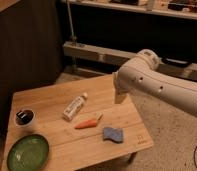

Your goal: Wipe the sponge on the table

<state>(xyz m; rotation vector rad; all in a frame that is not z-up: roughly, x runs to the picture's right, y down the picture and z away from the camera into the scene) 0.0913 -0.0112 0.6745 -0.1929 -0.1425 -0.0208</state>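
The blue-purple sponge lies flat near the front right of the light wooden table. My white arm reaches in from the right and bends down over the table's right edge. My gripper hangs at its end, above the table and up and behind the sponge, well clear of it. It stands open and holds nothing. Most of the gripper is hidden by the arm's thick white shell.
An orange carrot lies just left of the sponge, with a white bottle on its side behind it. A dark cup and a green plate sit at the left end. A metal rail and dark wall stand behind.
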